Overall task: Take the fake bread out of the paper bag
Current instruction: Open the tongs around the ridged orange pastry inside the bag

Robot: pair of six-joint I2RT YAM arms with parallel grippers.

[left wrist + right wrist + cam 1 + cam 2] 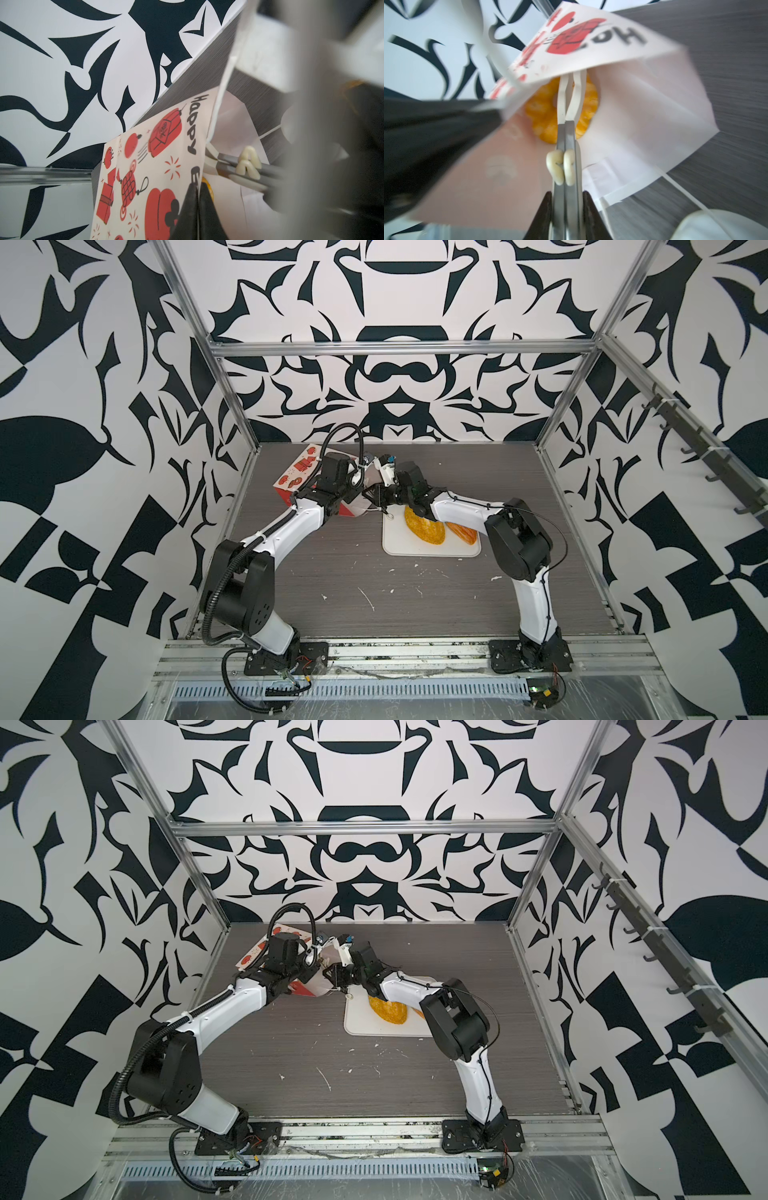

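The paper bag (pixel 297 472) (pixel 251 955), cream with red pictures and a red side, lies on its side at the back left, mouth toward the middle. My left gripper (pixel 353 491) (pixel 197 187) is shut on the rim of the bag (pixel 155 166). My right gripper (pixel 376 497) (pixel 567 195) is shut on metal tongs (pixel 566 135) that reach into the bag's mouth. Their white tips lie across a golden twisted ring (pixel 544 116) of fake bread inside; whether they pinch it I cannot tell. A yellow-orange flaky piece (pixel 424 529) (pixel 388 1011) and an orange-brown loaf (pixel 463 533) lie on the tray.
The flat white tray (pixel 392 541) (pixel 357 1021) sits right of the bag's mouth, partly under my right forearm. A white cord handle (pixel 685 193) trails from the bag onto the grey table. Metal frame posts and patterned walls close off the back and sides.
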